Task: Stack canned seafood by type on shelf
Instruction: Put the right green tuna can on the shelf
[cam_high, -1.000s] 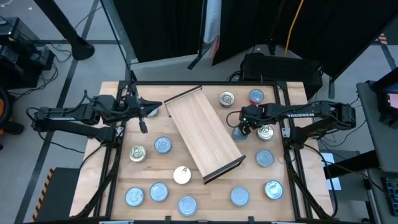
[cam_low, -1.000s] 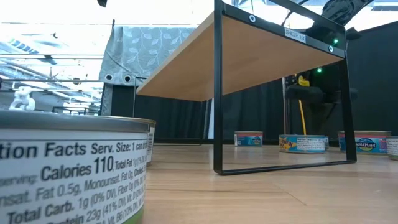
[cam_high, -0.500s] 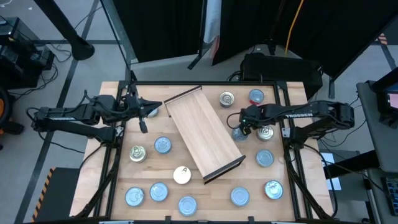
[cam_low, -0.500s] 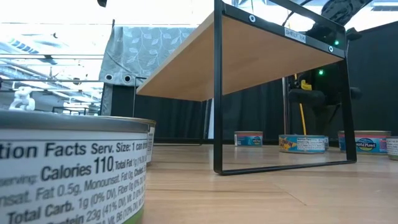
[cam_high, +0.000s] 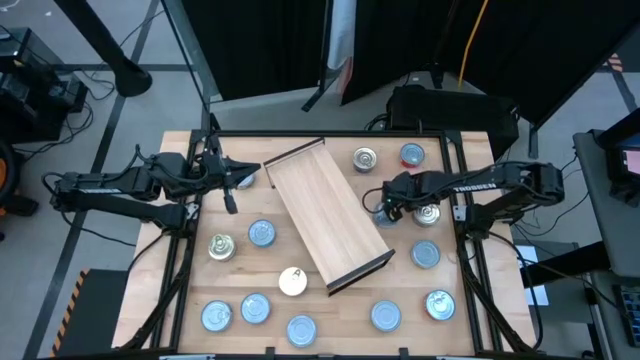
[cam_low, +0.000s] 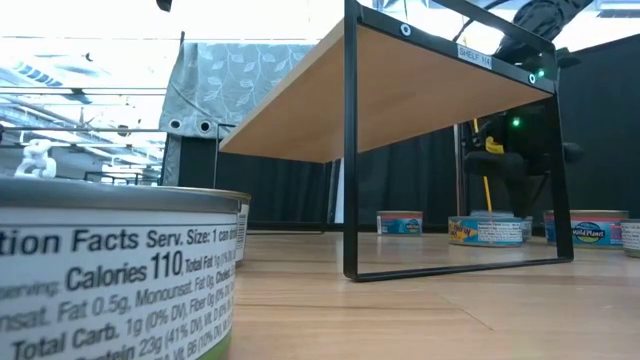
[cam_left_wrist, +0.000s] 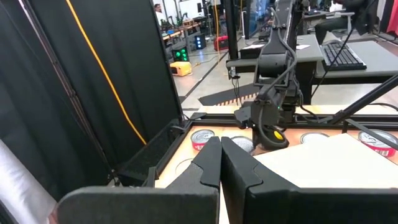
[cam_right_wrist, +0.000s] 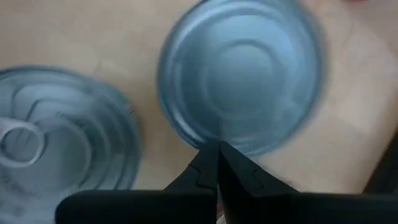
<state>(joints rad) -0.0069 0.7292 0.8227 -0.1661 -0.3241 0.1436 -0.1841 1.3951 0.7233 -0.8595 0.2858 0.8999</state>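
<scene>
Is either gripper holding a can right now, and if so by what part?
Nothing is held. The right gripper is shut and empty above a blue-topped can; the left gripper is shut and empty by the table's left edge.

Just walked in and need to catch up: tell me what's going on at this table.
A two-armed robot is sorting tins of seafood onto a wooden shelf, which lies at an angle mid-table with nothing on it. The tins sit scattered around it. The right gripper, shut and holding nothing, hangs right over a blue-topped tin beside a silver pull-tab tin, just right of the shelf. The left gripper, also shut, waits at the table's left edge.
</scene>
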